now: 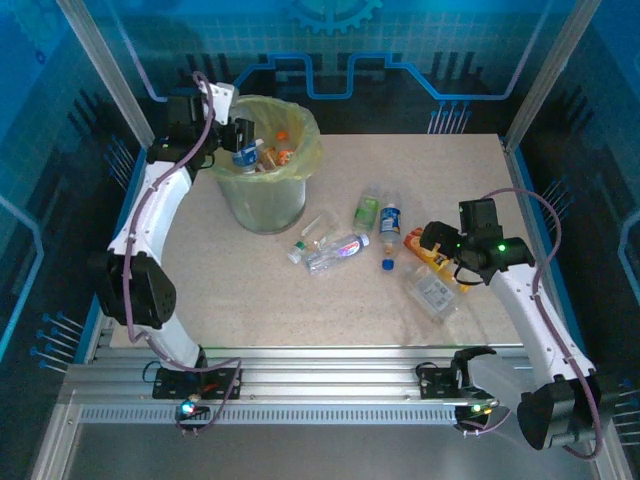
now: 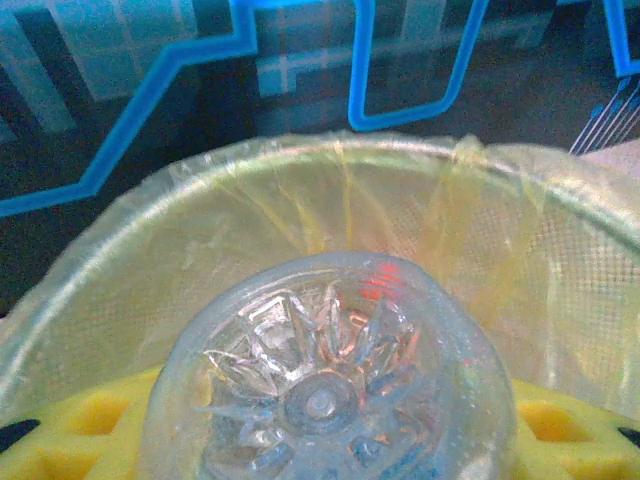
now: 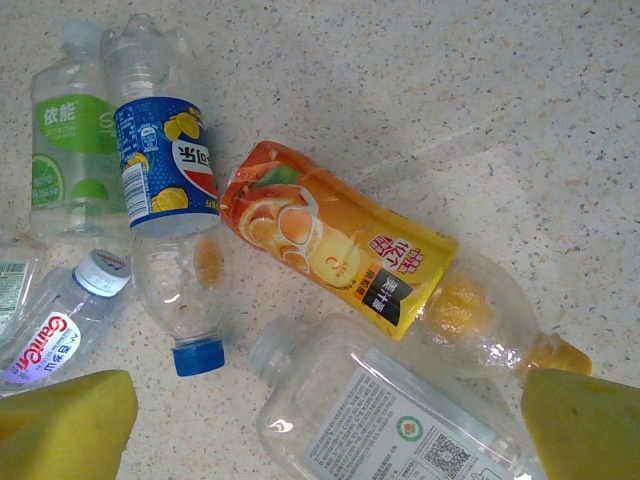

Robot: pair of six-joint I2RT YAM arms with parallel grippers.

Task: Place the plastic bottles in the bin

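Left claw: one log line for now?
left claw: shut on held bottle, over bin | right claw: open, above orange-label bottle | drop pending

Blue-tinted dim surround; table (image 1: pixel 250 295) evenly lit, faint shadows; bottle (image 2: pixel 330 390) close-up, soft-focus.

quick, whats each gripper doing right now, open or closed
Left gripper: shut on a clear plastic bottle, at the bin rim.
Right gripper: open, holding nothing, above the orange-label bottle.

Bottles (image 1: pixel 338 250) scattered beside upright bin (image 1: pixel 262 208)
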